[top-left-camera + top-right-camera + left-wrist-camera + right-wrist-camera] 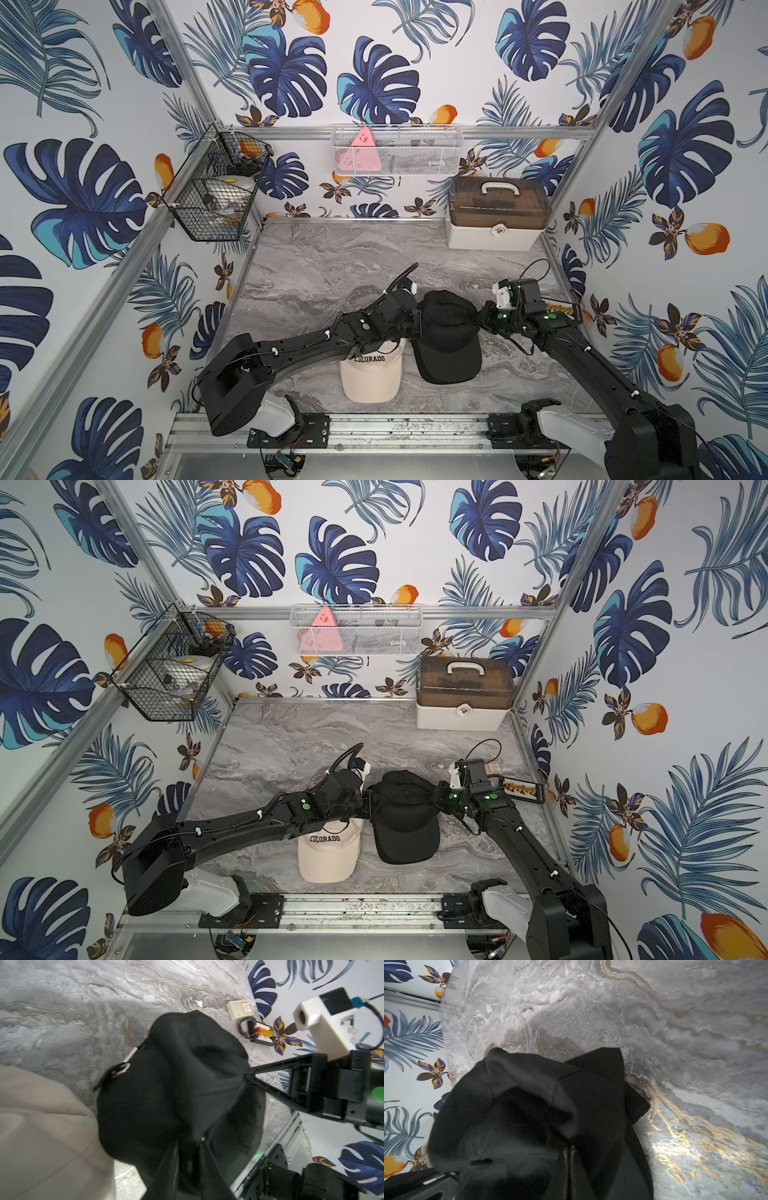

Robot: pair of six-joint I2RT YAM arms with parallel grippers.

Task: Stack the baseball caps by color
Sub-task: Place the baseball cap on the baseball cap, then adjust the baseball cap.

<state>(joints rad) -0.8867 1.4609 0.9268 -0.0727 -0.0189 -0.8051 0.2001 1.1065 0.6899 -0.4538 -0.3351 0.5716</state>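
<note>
Nearest us in both top views, the left arm [249, 365] and right arm [602, 374] reach up from the lower edge and meet at the black cap [446, 311], just below the middle of the frame. The left hand [417, 323] is at the cap's left side and the right hand [478, 322] at its right, with the crown bunched between them. Below it a lower cap [449, 365], also black, shows its brim pointing down the frame. The cream cap [371, 380] lies just beside it on the left, partly under the left arm.

From the left wrist, the black cap [176, 1084] fills the middle and the cream cap [41, 1126] the lower left. The right hand [247, 1077] comes in from the right, closed to a point on a pinch of fabric. Our left hand's fingers are black on black at the bottom edge, slightly open, but we cannot tell whether they grip.

From the right wrist, the jaws meet at bottom centre with cap cloth between them, and bare tabletop [675, 1022] lies beyond.

We judge the step to be settling this cap onto the black one. We should lower it until the crowns nest and the brims line up. Then we should let go with both hands together and back straight out, dragging no cloth and keeping the left arm off the cream cap.
</note>
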